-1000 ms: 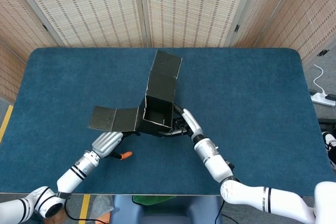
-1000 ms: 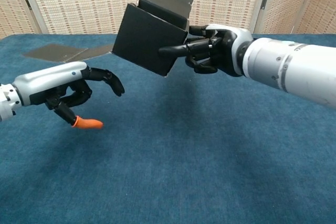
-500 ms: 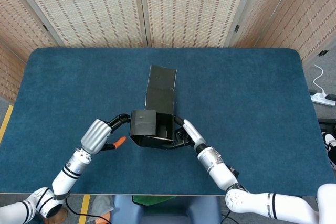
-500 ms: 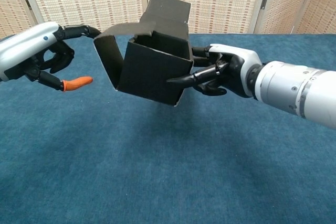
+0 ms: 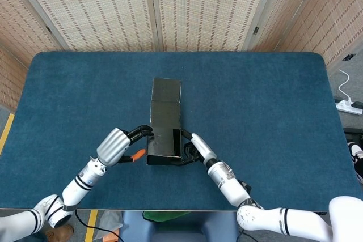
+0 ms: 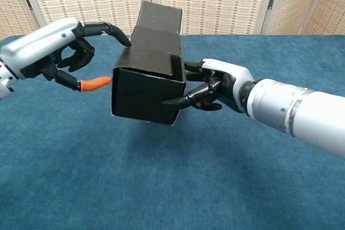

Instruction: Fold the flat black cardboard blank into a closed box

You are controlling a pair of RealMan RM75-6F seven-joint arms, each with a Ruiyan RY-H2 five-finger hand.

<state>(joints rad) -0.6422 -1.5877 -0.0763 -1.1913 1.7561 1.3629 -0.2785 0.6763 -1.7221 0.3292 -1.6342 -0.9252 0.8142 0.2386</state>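
Already my right hand's fingers (image 6: 180, 99) gripped the box's (image 6: 145, 95) side, holding it above the table (image 6: 161, 187), while my left hand (image 6: 51, 47) stayed open, one finger touching the folded-over side flap. I judged the body formed; the tall lid flap (image 5: 167, 90) remained unclosed.

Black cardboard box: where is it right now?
The black cardboard box is held above the blue table, centre-left in the chest view, between the left hand at its top corner and the right hand gripping its side.
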